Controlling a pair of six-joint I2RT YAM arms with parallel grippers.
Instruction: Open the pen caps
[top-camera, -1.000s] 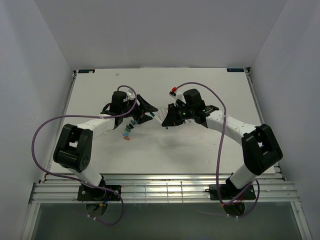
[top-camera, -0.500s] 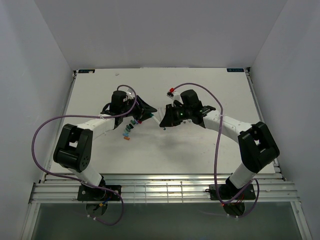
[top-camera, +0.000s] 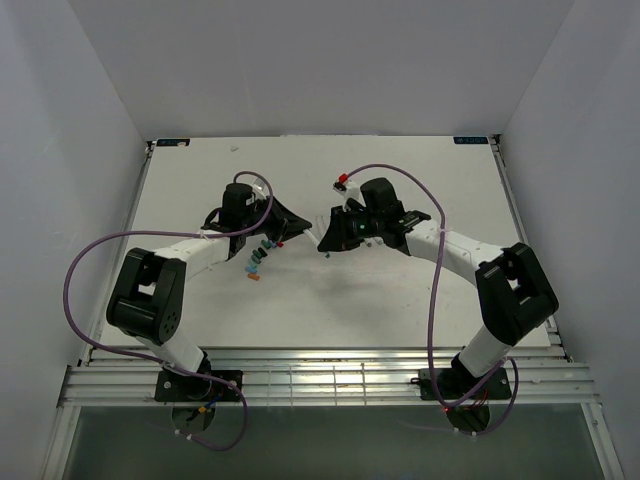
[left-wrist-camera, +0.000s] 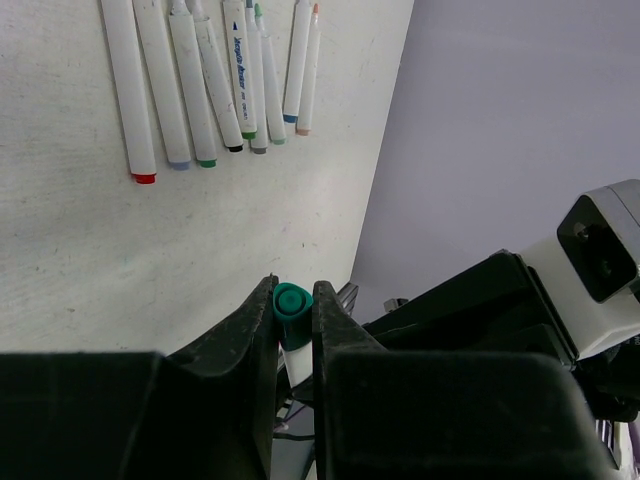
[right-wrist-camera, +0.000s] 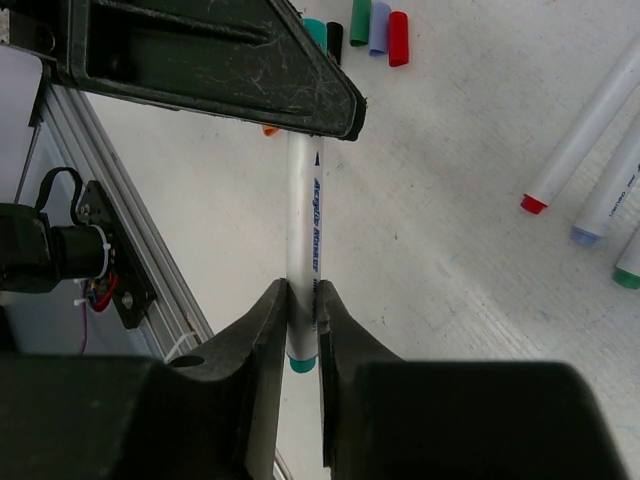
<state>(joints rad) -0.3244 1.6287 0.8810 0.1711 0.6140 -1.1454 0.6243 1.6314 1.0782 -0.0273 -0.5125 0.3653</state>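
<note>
Above the table (top-camera: 380, 300), left tool (left-wrist-camera: 292, 298) clamps the teal cap (left-wrist-camera: 293, 308); right tool (right-wrist-camera: 303, 300) grips the pen barrel (right-wrist-camera: 303, 215).

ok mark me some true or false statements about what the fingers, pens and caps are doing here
1. The left fingers are shut on a teal cap. True.
2. The right fingers are open and empty. False: they are shut on the barrel of a white pen.
3. Other pens lie side by side in a row on the table. True.
4. The loose caps on the table are all red. False: only one is a red cap; a green one and a black one lie beside it.
</note>
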